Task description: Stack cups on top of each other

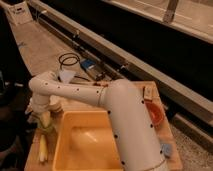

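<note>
Hand [42,116]: fingers spread, low over the bench [169,131] edge.
Pale green cup [46,124]: just beneath the hand; contact unclear.
White cup [54,102]: just beside the hand.
Yellow tub [80,145]: near the hand.

one view only. camera sits high, by the arm's own base, looking down and forward along the white arm [125,120] onto the wooden table [167,131]. it is close in: the arm fills the centre and the yellow tub [85,145] is cut by the bottom edge. the floor [40,45] and the rail [115,55] run diagonally behind. the gripper [44,120] is far left, low, near the table's left edge.
</note>
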Controlling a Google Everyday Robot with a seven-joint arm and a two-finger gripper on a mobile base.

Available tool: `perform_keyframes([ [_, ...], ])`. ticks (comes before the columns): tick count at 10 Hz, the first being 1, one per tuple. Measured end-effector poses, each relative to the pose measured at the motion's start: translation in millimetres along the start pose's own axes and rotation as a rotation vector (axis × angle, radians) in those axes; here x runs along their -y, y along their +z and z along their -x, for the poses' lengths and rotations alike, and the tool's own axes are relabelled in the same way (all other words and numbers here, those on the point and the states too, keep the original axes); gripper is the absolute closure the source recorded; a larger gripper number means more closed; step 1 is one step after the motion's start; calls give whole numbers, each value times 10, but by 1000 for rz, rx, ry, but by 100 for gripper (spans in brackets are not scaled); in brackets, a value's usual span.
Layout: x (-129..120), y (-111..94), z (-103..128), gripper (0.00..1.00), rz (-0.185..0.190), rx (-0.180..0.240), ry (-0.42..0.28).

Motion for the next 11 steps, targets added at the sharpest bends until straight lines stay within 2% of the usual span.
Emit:
perform_keyframes([
  [3,-73,3,-52,20,-4,6,25],
  [5,-115,52,-83,22,8,13,38],
  [11,-193,149,-112,78,30,21,59],
])
